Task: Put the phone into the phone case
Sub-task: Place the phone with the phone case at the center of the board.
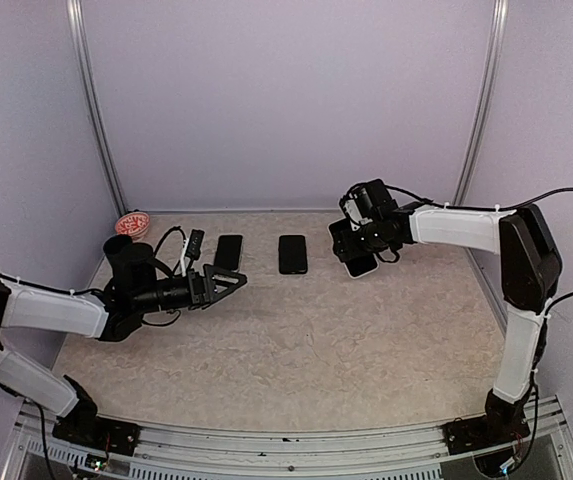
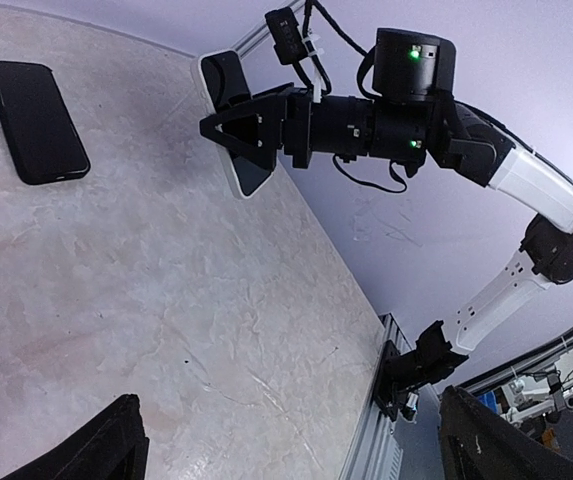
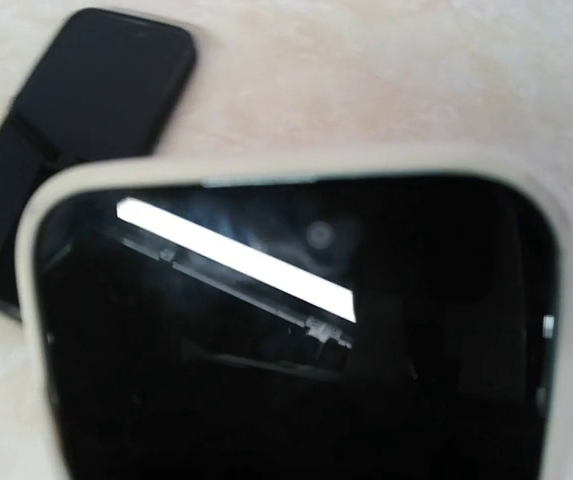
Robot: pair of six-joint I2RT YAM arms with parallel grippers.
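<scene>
My right gripper (image 1: 358, 255) is shut on the phone (image 1: 362, 264), a dark-screened slab with a cream-white rim, and holds it tilted just above the table at the back right. In the right wrist view the phone (image 3: 296, 330) fills the frame and hides the fingers. Two flat black slabs lie at the back: one in the middle (image 1: 292, 254), one to its left (image 1: 228, 252). I cannot tell which of them is the phone case. My left gripper (image 1: 236, 281) hovers open and holds nothing, near the left slab. The left wrist view shows the middle slab (image 2: 38, 120) and the held phone (image 2: 244, 165).
A small red-and-white dish (image 1: 132, 223) sits at the back left corner. A small black device (image 1: 195, 243) with a cable is mounted on my left gripper. Walls close in the back and both sides. A metal rail (image 1: 286, 445) runs along the near edge.
</scene>
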